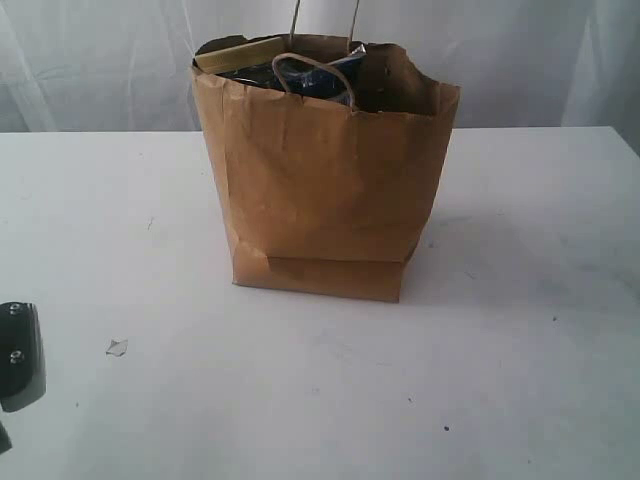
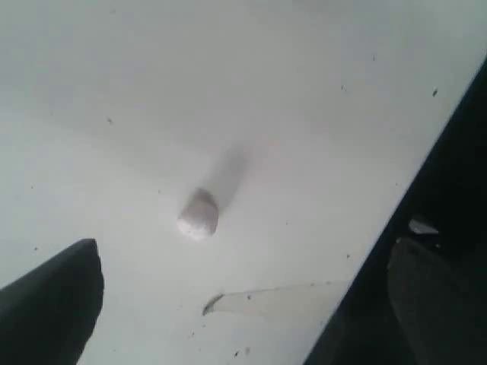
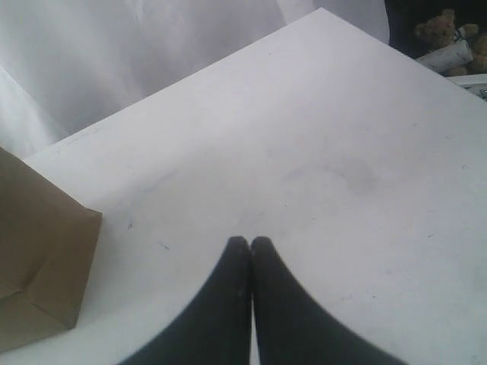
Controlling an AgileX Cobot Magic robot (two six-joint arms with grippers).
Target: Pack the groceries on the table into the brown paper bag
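Left gripper [image 2: 247, 255], mine: jaws wide apart, empty, white crumb [image 2: 198, 214] on table [image 2: 304, 114] beneath. Brown paper bag [image 1: 320, 200], mid-table: upright, mouth up, dark-blue packet [image 1: 322, 82] at rim. Right gripper [image 3: 250, 242], mine: fingers pressed together, empty.

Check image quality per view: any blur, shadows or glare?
Exterior view: sharp, evenly lit, tall brown kraft paper bag casts a faint shadow on the white tabletop. Left wrist view: soft overall, small white crumb blurry with a smeared shadow. Right wrist view: shut black right gripper out of focus, tabletop clearer, no glare.
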